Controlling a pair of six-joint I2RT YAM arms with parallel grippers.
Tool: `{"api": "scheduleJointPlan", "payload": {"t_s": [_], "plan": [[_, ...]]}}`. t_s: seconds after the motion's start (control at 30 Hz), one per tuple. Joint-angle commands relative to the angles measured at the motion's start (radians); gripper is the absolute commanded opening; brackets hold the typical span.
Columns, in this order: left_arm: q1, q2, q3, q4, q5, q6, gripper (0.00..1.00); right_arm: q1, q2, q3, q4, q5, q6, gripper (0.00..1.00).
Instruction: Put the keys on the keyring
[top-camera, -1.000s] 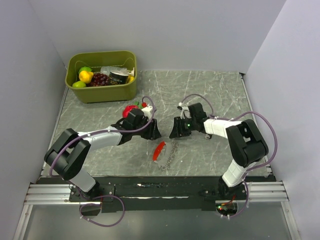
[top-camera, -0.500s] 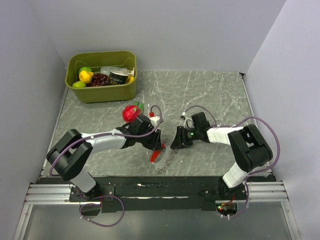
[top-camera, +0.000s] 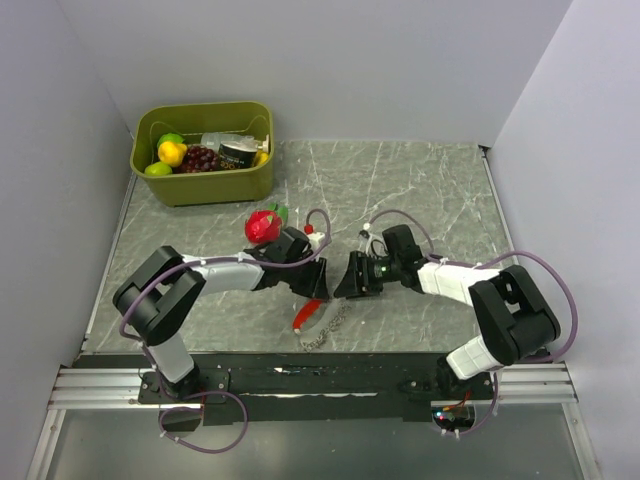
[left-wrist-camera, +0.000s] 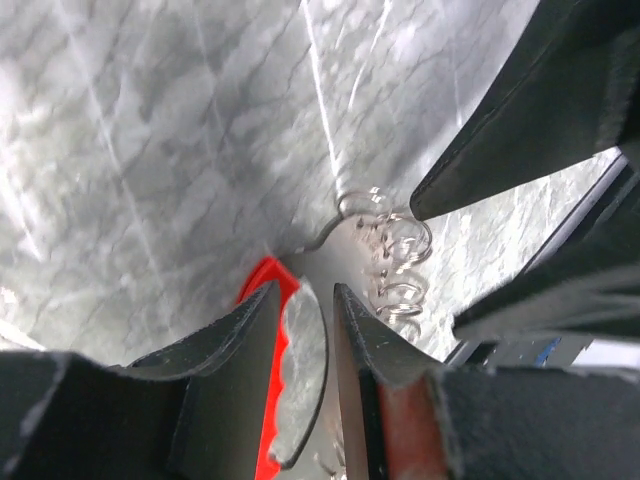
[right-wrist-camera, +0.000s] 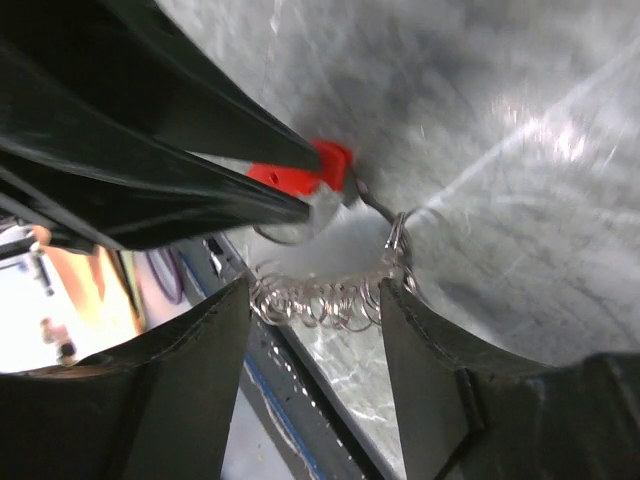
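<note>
My left gripper (left-wrist-camera: 306, 300) is nearly closed, with a narrow slit between its fingers at the red fob (left-wrist-camera: 262, 282) where the chain joins. I cannot tell whether it truly pinches. The keyring (top-camera: 320, 322) lies on the counter (top-camera: 420, 190) near the front edge. My right gripper (right-wrist-camera: 313, 292) is open and empty, straddling the chain coils. I should pin the fob firmly, then close the right gripper gently on one coil only.
</note>
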Motion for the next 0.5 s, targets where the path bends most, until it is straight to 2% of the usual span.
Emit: {"api": "scheduleJointPlan", "payload": {"t_s": [0.0,0.23,0.47], "plan": [[-0.001,0.057,0.04,-0.064,-0.057,0.053,0.36,-0.011,-0.054,0.076,-0.073,0.064,-0.065,0.63],[0.0,0.074,0.1,-0.071,-0.081,0.101,0.37,-0.04,-0.041,0.062,-0.049,0.064,-0.064,0.62],[0.003,0.014,0.092,-0.009,-0.037,0.076,0.4,-0.05,0.003,0.057,-0.015,0.064,-0.061,0.49]]}}
